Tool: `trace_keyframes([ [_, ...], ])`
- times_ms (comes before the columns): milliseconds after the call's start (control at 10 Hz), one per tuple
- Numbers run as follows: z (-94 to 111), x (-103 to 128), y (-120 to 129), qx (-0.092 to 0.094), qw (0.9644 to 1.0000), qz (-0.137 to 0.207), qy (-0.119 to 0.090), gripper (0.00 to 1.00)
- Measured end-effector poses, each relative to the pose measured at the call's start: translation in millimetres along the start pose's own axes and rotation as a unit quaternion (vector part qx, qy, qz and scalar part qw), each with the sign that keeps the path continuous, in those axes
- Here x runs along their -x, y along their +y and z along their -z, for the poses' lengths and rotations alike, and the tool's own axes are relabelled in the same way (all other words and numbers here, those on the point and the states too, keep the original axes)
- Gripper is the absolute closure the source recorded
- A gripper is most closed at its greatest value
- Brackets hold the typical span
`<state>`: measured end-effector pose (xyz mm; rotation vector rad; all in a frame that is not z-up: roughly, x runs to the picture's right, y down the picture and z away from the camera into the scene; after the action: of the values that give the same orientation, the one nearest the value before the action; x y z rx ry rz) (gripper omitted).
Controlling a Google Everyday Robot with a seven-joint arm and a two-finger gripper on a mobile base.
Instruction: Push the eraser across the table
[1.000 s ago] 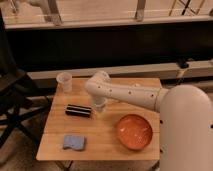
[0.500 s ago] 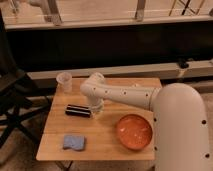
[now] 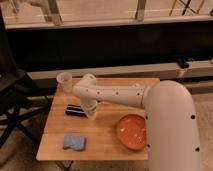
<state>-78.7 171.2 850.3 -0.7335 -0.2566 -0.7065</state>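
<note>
Eraser (image 3: pixel 75 110) flat on the left half of the table (image 3: pixel 107 150), long side running left to right, black with faint pale stripes. Lies roughly midway between the far and near edges, in from the left edge. Right at its right end: end effector (image 3: pixel 90 112), pointed down at the wooden top, fingers together, clamped on nothing. Cannot tell whether in real contact with the block or only just beside it. White arm (image 3: pixel 112 94) stretched from the bulky white body (image 3: pixel 172 125) at the right, across the far half of the table, bending down by the eraser's right end. Translucent cup (image 3: pixel 64 80) upright near the far left corner, behind the eraser and apart from it. Soft blue pad (image 3: pixel 74 142) near the front left edge, well apart from the eraser. Orange bowl (image 3: pixel 132 131) upright on the front right part, close to the robot body, pale specks inside. Black office chair (image 3: pixel 12 97) on the floor left of the table. Dark wall and pale ledge (image 3: pixel 125 70) behind.
</note>
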Motion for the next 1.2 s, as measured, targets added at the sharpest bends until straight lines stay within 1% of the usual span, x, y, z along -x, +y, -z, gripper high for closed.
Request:
trace_keyframes([
  [100, 0, 4, -3, 0.002, 1.0, 0.006, 0.003, 1.0],
  [300, 1, 24, -16, 0.005, 0.9996, 0.027, 0.006, 1.0],
  [500, 1, 37, -25, 0.009, 0.9991, 0.04, 0.01, 1.0],
  [800, 0, 37, -25, 0.01, 0.9987, 0.048, 0.015, 1.0],
  [1000, -2, 36, -25, 0.006, 0.9986, 0.051, 0.014, 1.0],
  [1200, -3, 35, -24, 0.005, 0.9986, 0.051, 0.014, 1.0],
])
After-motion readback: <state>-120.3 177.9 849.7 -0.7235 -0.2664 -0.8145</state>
